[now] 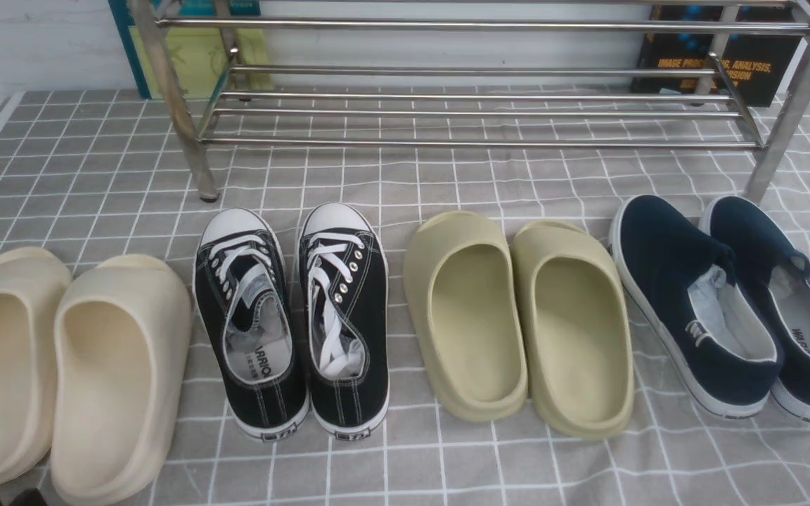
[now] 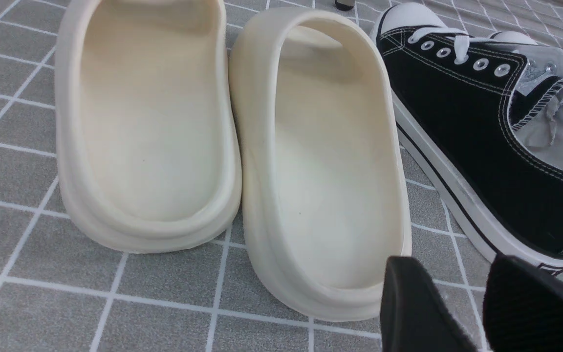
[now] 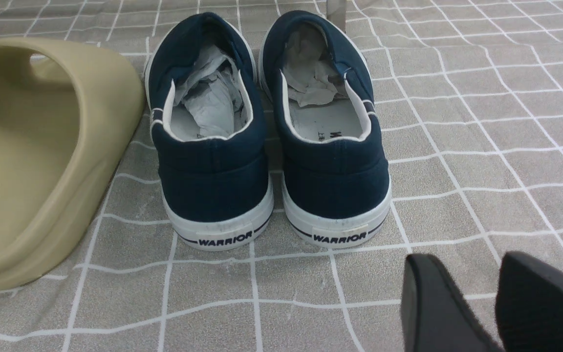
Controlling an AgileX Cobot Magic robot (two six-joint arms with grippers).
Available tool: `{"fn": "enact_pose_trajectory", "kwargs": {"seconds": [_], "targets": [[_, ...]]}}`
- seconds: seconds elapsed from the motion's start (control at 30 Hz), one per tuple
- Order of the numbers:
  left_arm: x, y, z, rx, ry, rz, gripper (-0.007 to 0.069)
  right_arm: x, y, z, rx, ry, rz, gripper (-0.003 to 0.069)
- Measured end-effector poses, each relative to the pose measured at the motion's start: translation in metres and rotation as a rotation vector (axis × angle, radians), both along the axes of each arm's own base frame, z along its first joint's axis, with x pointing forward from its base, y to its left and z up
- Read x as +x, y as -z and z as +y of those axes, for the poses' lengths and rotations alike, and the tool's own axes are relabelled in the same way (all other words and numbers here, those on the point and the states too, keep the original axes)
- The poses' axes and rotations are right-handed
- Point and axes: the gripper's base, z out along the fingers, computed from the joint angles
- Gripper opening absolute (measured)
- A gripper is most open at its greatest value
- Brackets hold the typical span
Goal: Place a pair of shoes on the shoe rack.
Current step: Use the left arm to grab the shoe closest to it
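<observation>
Black sneakers (image 1: 292, 323) seen on checked cloth (image 1: 391, 471), before shoe rack (image 1: 482, 144) — left gripper (image 2: 438, 303), right gripper (image 3: 477, 298) both spread.

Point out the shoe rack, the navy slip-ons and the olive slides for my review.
Shoe rack (image 1: 482, 145): front view, lowest front bar.
Navy slip-ons (image 3: 211, 190): right wrist view, one shoe's heel.
Olive slides (image 1: 577, 344): front view, one slide's insole.

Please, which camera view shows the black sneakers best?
The front view: it shows both black sneakers whole, with laces and toe caps. The left wrist view shows one sneaker from the side and only part of the other. The right wrist view does not show them.
</observation>
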Motion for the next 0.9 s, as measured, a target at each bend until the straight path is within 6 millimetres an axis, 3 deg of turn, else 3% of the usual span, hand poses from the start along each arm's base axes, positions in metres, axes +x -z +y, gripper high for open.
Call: {"fn": "enact_pose_trajectory", "kwargs": {"seconds": [0.9], "targets": [[0.0000, 0.0000, -0.0007, -0.022, 0.001, 0.000, 0.0239, 0.0000, 0.0000, 0.0000, 0.000, 0.000, 0.000, 0.0239]]}}
